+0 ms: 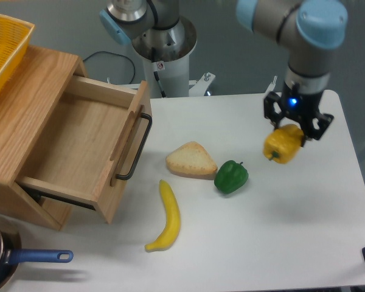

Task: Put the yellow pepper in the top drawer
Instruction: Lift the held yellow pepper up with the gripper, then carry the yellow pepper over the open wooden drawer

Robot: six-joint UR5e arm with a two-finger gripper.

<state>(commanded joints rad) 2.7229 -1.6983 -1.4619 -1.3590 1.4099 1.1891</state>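
My tool (290, 129) is clamped on the yellow pepper (282, 145), its black fingers (269, 112) pressing the glossy, lobed body from either side, so the pepper hangs at the right side of the white counter (280, 231), its stem end tilted down and to the left. The top drawer (85, 146) of the light oak cabinet (24, 115) stands pulled out on the left, its bare wooden floor showing and its black metal bar handle (137, 148) facing the counter. Between drawer and tool lie a wedge of pale crusty bread (190, 160), a blocky green pepper (231, 176) just beside it, and a long curved banana (166, 218). A yellow mesh basket (3, 48) sits atop the cabinet; a blue-handled pan (12, 258) lies in the lower-left corner.
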